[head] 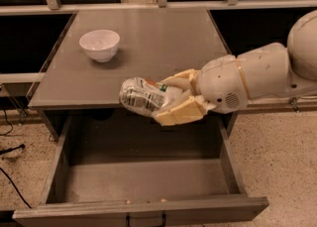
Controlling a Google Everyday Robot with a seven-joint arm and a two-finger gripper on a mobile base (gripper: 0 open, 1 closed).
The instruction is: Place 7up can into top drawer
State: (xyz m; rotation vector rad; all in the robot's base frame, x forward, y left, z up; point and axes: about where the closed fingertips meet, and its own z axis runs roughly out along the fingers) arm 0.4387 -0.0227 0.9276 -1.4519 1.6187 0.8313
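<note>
My gripper (pixel 166 99) reaches in from the right on a white arm and is shut on the 7up can (pixel 140 96), a dented silvery can with green and red marks. It holds the can on its side in the air over the front edge of the cabinet top, just above the back of the open top drawer (pixel 143 181). The drawer is pulled far out, and its grey front panel with a dark handle (pixel 146 219) lies at the bottom of the view. The inside of the drawer shows no objects.
A white round bowl (pixel 99 44) stands on the grey cabinet top (pixel 163 42) at the back left. A railing runs behind the cabinet. Dark cables (pixel 10 166) lie on the speckled floor at the left.
</note>
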